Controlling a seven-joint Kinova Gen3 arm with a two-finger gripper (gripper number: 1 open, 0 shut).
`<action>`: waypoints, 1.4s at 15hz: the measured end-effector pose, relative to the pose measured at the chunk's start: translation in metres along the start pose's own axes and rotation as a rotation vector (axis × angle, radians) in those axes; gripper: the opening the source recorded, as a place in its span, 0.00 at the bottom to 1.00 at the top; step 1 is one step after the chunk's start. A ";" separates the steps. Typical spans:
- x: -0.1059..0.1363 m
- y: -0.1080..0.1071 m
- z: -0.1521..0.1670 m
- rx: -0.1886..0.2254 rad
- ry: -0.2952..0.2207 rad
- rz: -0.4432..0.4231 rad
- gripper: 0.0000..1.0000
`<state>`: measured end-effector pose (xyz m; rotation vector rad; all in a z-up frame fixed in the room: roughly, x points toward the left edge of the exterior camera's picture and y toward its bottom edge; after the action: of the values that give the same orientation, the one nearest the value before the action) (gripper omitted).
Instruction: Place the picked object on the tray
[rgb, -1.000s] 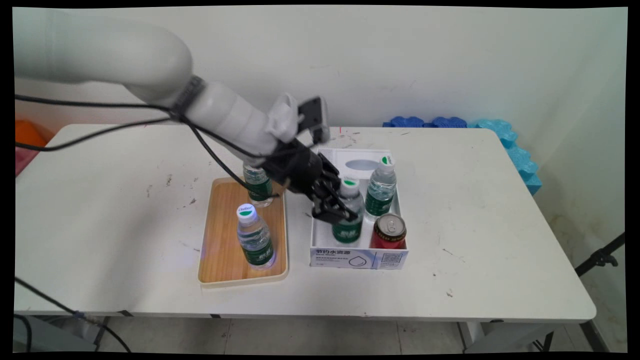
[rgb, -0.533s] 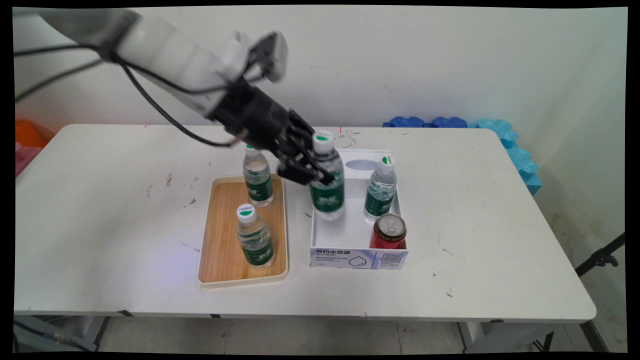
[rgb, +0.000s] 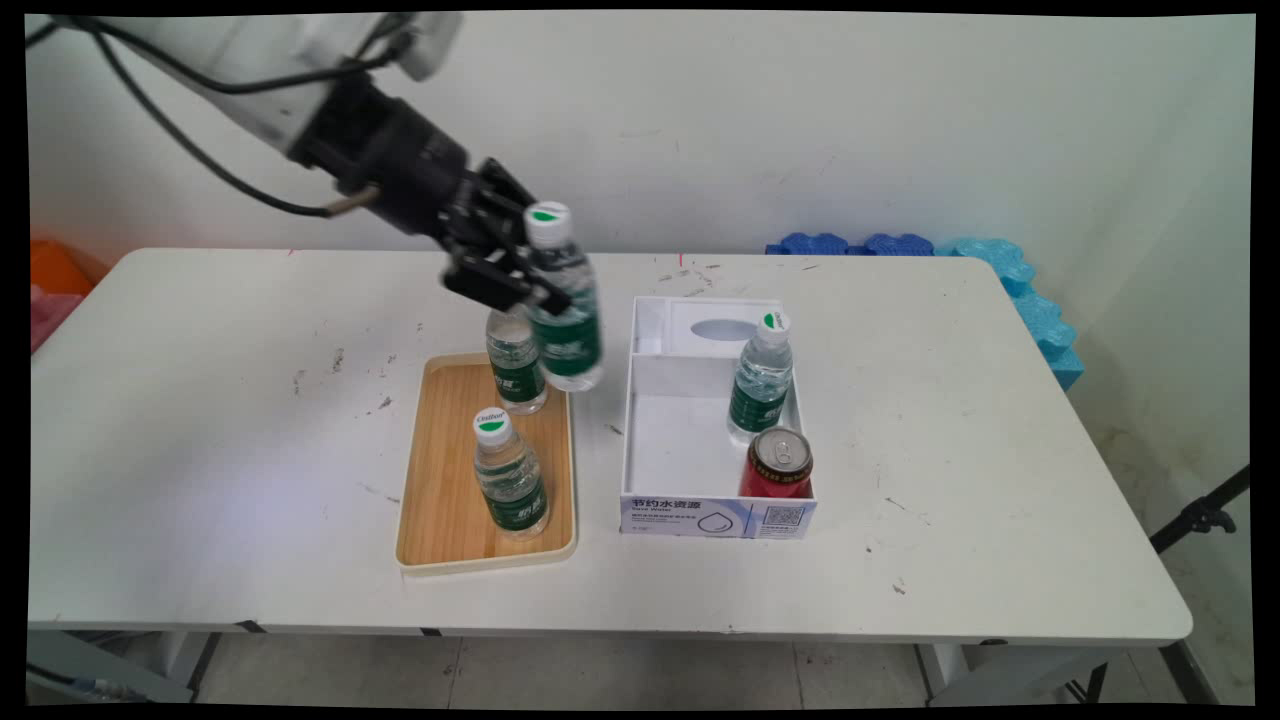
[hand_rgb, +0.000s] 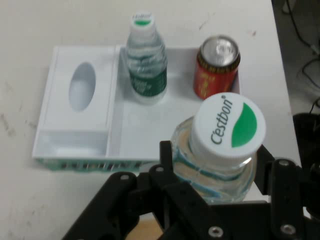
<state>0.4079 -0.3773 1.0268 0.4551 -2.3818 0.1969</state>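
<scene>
the black two-finger end effector (rgb: 520, 285) is clamped on the neck of a clear plastic water bottle with a green label (rgb: 565, 300), held in the air above the far right corner of the wooden tray (rgb: 440, 520). two similar bottles stand on that tray; one bottle (rgb: 760, 375) and a red can (rgb: 778, 462) stand in the white box (rgb: 715, 515) on the table (rgb: 950, 450).

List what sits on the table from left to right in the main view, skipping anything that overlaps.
Tray → near bottle on the tray → white box → bottle in the box → red can → blue foam at the far right edge.
</scene>
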 end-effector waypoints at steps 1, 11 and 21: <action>-0.008 -0.004 -0.010 0.000 -0.009 0.005 0.00; -0.104 -0.033 -0.040 -0.005 -0.095 0.002 0.00; -0.161 -0.060 -0.003 0.044 -0.074 -0.102 0.00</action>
<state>0.5446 -0.3882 0.9232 0.6130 -2.4230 0.1897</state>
